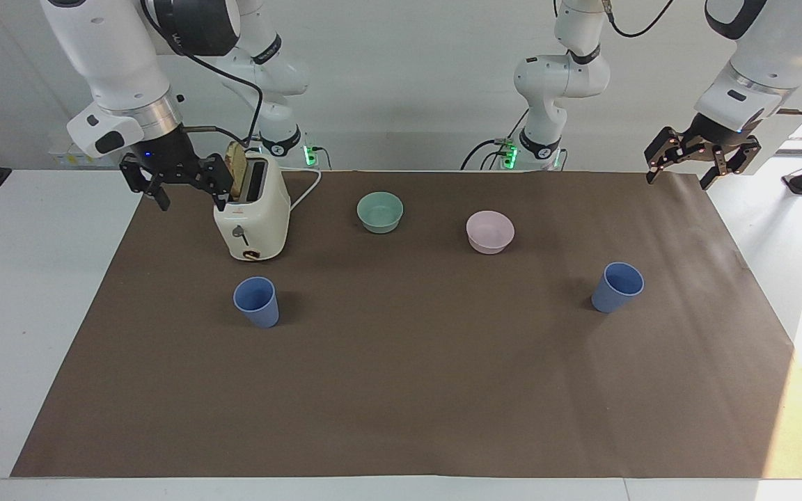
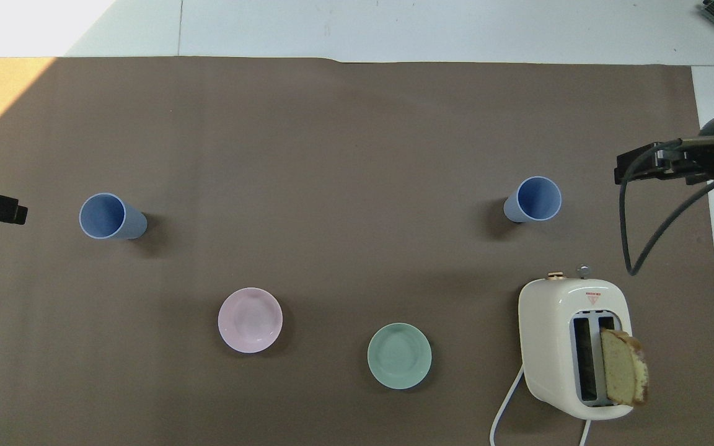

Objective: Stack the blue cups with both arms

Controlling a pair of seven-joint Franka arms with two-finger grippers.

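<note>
A: Right claw (image 1: 177, 182) spread wide, empty, up in the air at the right arm's end of the bench (image 1: 32, 292), just beside the cream two-slot toaster (image 1: 253, 216) holding a slice of bread (image 1: 236, 170). Left claw (image 1: 702, 158) also spread, empty, over the brown mat's (image 1: 408, 390) corner at the left arm's end.

B: Cups?

A: Two periwinkle-blue tapered plastic cups, both upright, well apart. One (image 1: 257, 300) below the right claw, past the toaster; the other (image 1: 617, 287) below the left claw.

B: Risks?

A: Likely the right claw or its cable clipping the toaster or bread on descent. Light cups could tip under an off-centre pinch. Teal-green bowl (image 1: 380, 211) and pink bowl (image 1: 489, 231) lie between the claws, near the carry path.

B: Pose?

A: Both wrists angled downward and raised; neither is touching anything.
</note>
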